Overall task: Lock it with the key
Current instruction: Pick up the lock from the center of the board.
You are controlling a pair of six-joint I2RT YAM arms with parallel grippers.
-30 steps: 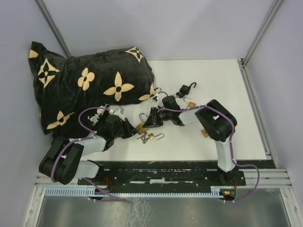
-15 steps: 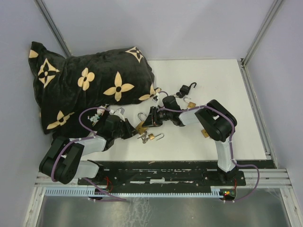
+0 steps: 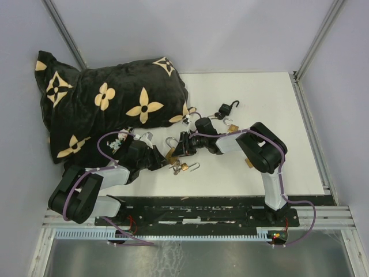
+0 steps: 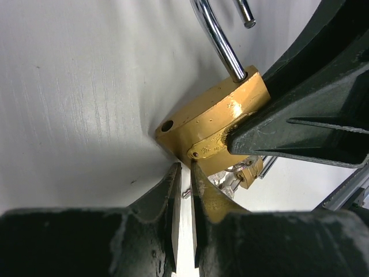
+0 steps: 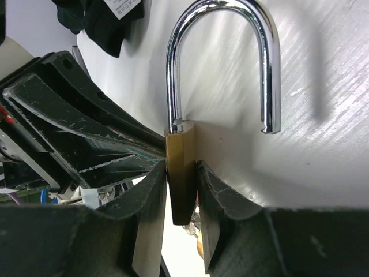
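A brass padlock (image 3: 171,154) with its chrome shackle (image 5: 266,69) swung open stands on edge on the white table (image 3: 259,98). My right gripper (image 3: 177,150) is shut on the padlock (image 5: 180,173) body, one finger on each flat face. From the other side my left gripper (image 3: 163,158) has its tips against the padlock (image 4: 207,124) at its bottom edge. The left gripper (image 4: 184,168) is shut to a thin slit, with nothing visible in it. A bunch of keys (image 3: 175,169) lies just in front; I cannot make out a key in the lock.
A small brass padlock (image 3: 183,167) lies beside the keys. More padlocks lie behind and to the right: a black one (image 3: 226,109), a brass one (image 3: 230,125) and another (image 3: 249,163). A large black pillow (image 3: 109,104) with yellow flowers fills the left.
The right gripper and the padlock have crept slightly to the left. Nothing was let go.
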